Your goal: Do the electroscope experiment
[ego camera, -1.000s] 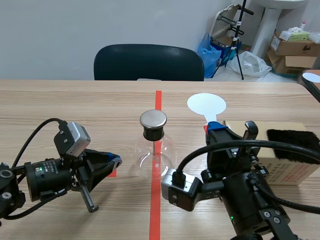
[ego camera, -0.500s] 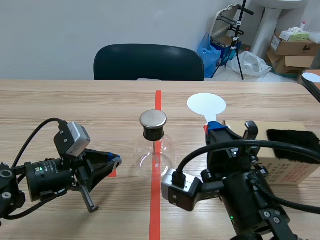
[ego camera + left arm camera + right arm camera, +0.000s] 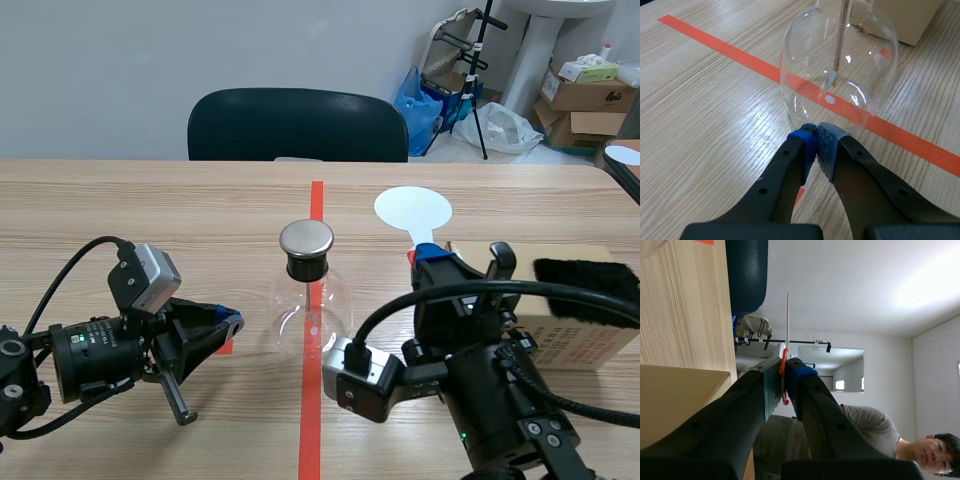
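Centrally, the electroscope [image 3: 308, 290] stands upright on the worktop [image 3: 150, 210], on the red tape line, btwn the two arms. Its metal cap [image 3: 306, 238] is bare, w/ nothing touching it. Inside the glass, a rod w/ a small leaf [image 3: 832, 80] hangs straight. The left pincer [image 3: 232, 322] lies low just beside the bulb's base, pads pressed together on nothing, tips near the glass but apart from it. The right pincer [image 3: 432, 255] pinches the stem of a white paddle [image 3: 413, 210]. Its disc lies level w/ the worktop, further out and to the right of the cap, not over it; can't tell if it rests or hovers.

Step in hand, prob.: bring the disc to the cap. To do it well, hold the disc level, carry it across above cap height, then lower slowly onto or just over the metal. Come in from the side so the stem doesn't clip the neck. Firm pinch, no twist, as the thin stem could slip. Left pincer is best left off the glass; a nudge could slide or tip the bulb.

Room: open worktop btwn disc and cap, nothing in the way. A box [image 3: 560, 310] w/ a black brush [image 3: 585, 275] on top sits just beside the right arm, so there's little swing room that side. Far edge is well apart, w/ a chair [image 3: 297, 125] behind it.
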`<state>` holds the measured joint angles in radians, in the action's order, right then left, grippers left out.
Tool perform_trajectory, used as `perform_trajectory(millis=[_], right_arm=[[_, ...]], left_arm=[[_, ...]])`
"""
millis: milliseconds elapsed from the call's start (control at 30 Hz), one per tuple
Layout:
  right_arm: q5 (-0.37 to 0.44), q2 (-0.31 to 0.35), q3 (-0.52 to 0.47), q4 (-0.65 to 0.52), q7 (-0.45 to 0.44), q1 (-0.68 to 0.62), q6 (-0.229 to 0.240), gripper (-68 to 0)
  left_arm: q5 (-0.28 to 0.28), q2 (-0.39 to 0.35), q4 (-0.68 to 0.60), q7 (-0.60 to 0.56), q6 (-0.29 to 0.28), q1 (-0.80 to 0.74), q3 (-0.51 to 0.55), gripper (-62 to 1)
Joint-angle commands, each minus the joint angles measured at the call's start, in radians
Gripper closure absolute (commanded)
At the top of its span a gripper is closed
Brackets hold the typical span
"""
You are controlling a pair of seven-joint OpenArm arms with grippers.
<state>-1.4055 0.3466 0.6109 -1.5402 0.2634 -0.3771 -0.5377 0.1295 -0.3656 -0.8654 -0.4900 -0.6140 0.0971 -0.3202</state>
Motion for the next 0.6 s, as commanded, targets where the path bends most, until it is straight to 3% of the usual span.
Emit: perform_trajectory(millis=[0, 567], right_arm=[[-0.002, 0.011, -0.004, -0.004, -0.015, 0.014, -0.014, -1.0], [-0.003, 0.011, -0.004, -0.004, -0.348, 0.014, -0.014, -1.0]], left_arm=[[-0.014, 0.005, -0.017, -0.018, -0.002, 0.005, 0.006, -3.2], [-0.014, 0.005, -0.017, -0.018, -0.002, 0.005, 0.006, -3.2]])
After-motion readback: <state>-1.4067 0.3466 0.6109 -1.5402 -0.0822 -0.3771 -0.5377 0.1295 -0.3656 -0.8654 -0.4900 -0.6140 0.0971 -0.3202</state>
